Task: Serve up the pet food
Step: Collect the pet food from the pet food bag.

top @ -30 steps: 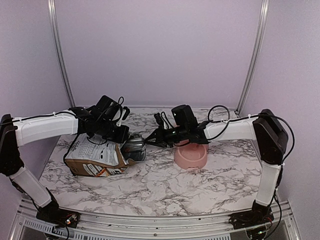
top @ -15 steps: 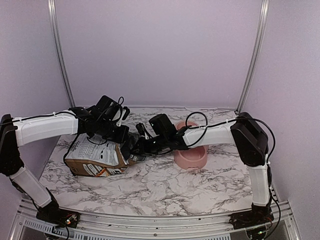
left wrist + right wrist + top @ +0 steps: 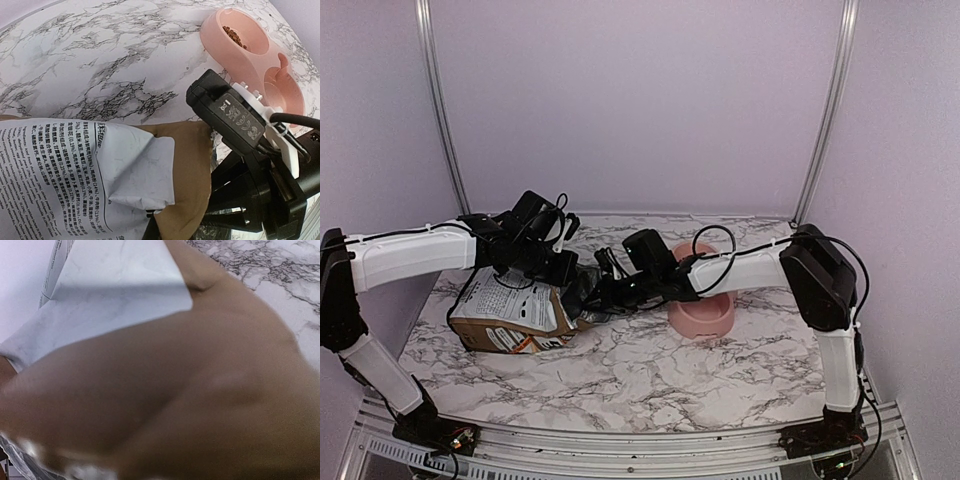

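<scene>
Right fingers inside pet food bag

The near half of the worktop lies bare from side to side, and a claw can pass there freely. The left back part is taken up by the bag lying on its side, with the left arm stretched above it and the left claw at its mouth. The right arm reaches across from the right, low over the bowl, barring part of the way down to it. The right claw crowds the bag's mouth, just beside the left one. The gap between bag and bowl is narrow and the right arm spans it. Bare worktop lies right of the bowl, and behind it up to the wall
</scene>
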Robot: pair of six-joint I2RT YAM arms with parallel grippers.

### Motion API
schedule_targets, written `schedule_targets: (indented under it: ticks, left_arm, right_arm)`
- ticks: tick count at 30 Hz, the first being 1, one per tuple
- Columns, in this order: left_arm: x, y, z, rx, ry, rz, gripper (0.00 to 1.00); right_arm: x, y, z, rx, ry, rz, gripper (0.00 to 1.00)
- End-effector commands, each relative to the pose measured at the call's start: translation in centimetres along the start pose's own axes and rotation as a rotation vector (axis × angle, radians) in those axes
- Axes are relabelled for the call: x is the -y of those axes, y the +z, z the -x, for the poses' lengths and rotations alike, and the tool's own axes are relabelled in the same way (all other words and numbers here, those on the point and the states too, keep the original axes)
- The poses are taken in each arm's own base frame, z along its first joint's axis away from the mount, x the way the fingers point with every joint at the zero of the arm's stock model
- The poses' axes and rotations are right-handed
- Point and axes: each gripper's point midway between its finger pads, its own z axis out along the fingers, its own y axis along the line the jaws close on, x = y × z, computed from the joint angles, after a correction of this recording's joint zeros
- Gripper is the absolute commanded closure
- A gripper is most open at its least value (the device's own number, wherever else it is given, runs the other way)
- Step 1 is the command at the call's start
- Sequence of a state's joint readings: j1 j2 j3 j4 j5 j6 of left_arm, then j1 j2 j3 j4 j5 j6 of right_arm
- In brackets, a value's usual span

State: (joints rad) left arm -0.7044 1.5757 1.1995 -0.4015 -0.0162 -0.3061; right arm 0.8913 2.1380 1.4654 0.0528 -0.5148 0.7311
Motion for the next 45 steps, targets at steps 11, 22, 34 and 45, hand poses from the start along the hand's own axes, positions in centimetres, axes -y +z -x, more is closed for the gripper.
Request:
schedule_targets:
  ticks: [11, 22, 34, 45]
  left_arm:
    - [-0.8, -1.2, 1.3, 0.051, -0.003, 0.020, 1.00]
    - [-0.6, -1.8, 1.4, 0.061, -0.002, 0.009, 1.00]
    - [-0.9, -1.6, 1.7, 0.076, 0.008, 0.027, 1.00]
    - [-0.9, -1.7, 1.8, 0.085, 0.015, 0.029, 1.00]
  right_arm:
    - [-2.4, -2.2, 2.0, 0.047, 0.037, 0.155, 1.00]
    - [-3.6, -3.8, 2.3, 0.066, 0.035, 0.168, 1.00]
    - [-2.1, -5.5, 3.4, 0.120, 0.075, 0.129, 1.00]
    - [-2.5, -6.1, 4.1, 0.148, 0.076, 0.121, 1.00]
